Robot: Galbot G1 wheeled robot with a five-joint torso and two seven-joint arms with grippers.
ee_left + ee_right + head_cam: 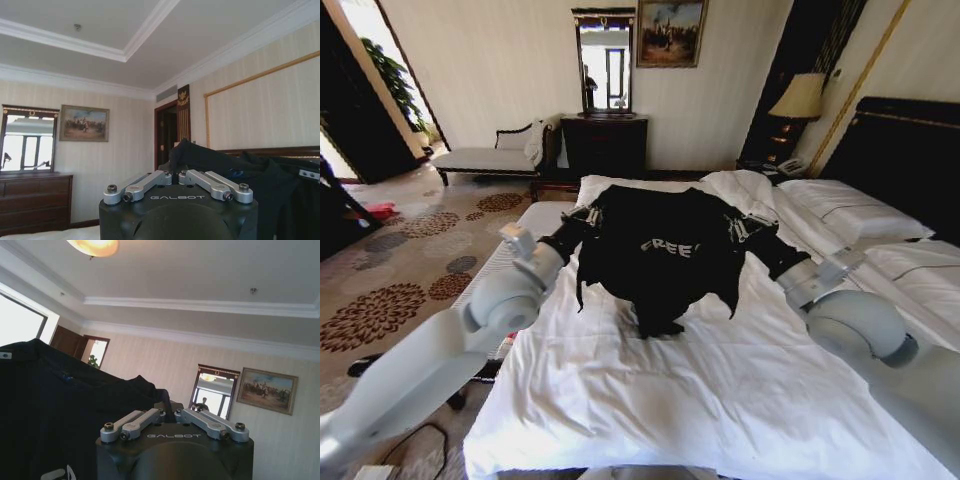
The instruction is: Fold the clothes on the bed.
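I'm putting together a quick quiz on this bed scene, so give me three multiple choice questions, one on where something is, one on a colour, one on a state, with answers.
1. Where is the T-shirt?
A. Held up over the bed
B. Folded on a pillow
C. Lying on the carpet

2. What colour is the shirt's lettering?
A. Red
B. White
C. Yellow

3. How do the two pincers stand?
A. Both open and apart from the shirt
B. One shut, one open
C. Both shut on the shirt

Answers: 1 A, the shirt hangs between the two arms above the duvet. 2 B, pale letters stand on black cloth. 3 C, the left pincer and right pincer each pinch black fabric.
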